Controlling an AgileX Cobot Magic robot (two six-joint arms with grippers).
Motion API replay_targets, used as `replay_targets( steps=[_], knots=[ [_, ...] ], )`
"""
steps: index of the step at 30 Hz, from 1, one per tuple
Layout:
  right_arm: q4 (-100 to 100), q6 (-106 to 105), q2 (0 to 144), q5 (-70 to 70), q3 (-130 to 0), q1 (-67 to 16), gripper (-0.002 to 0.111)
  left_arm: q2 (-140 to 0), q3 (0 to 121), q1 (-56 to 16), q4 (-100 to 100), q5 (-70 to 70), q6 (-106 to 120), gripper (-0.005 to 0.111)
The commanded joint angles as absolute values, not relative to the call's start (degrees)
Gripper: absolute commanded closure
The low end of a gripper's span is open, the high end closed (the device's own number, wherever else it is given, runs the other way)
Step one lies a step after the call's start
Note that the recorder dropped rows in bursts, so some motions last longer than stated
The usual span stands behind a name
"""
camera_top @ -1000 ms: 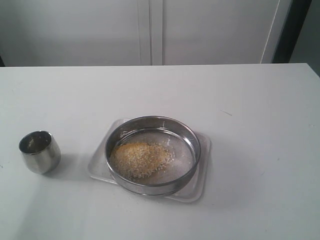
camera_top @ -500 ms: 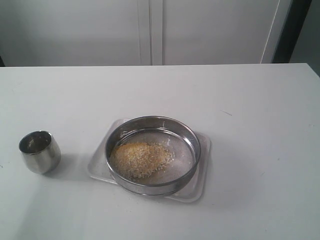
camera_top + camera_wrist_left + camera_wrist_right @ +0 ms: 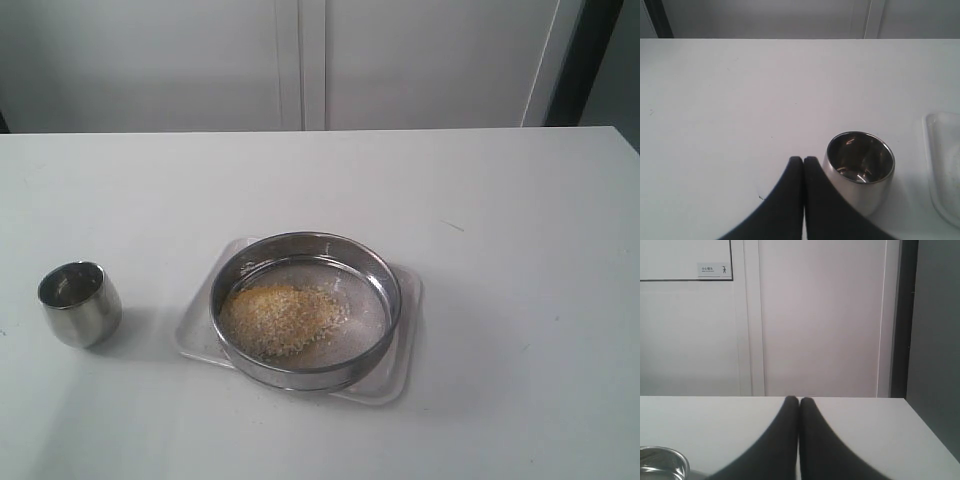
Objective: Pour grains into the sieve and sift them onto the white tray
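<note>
Presently, grains [image 3: 280,318] remain in the sieve [image 3: 300,378] on the white tray [image 3: 405,340]; left gripper [image 3: 803,160] and right gripper [image 3: 799,400], both closed empty, can stay at rest.

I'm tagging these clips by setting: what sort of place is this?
Probably a lab or test room, not a home kitchen: a bare white table, plain white panels behind with a small sign, and only a sieve, tray and cup set out.

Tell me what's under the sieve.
The white tray sits under the sieve; only its rim shows around it. Grains and mesh cover the tray's middle, so any sifted meal is hidden.
</note>
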State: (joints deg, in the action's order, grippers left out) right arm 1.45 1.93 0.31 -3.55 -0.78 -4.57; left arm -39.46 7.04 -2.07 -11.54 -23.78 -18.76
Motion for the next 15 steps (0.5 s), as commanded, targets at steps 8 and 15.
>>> replay_targets(
  steps=[8,15],
  knots=[
    [1.48,1.3,0.0,-1.78,-5.84,-4.61,0.108,-38.95,6.67,-1.96,-11.68,-24.01,-19.04,0.107],
    [1.48,1.3,2.43,6.22,-11.01,-4.61,0.108,-38.95,6.67,-1.96,-11.68,-24.01,-19.04,0.107]
  ],
)
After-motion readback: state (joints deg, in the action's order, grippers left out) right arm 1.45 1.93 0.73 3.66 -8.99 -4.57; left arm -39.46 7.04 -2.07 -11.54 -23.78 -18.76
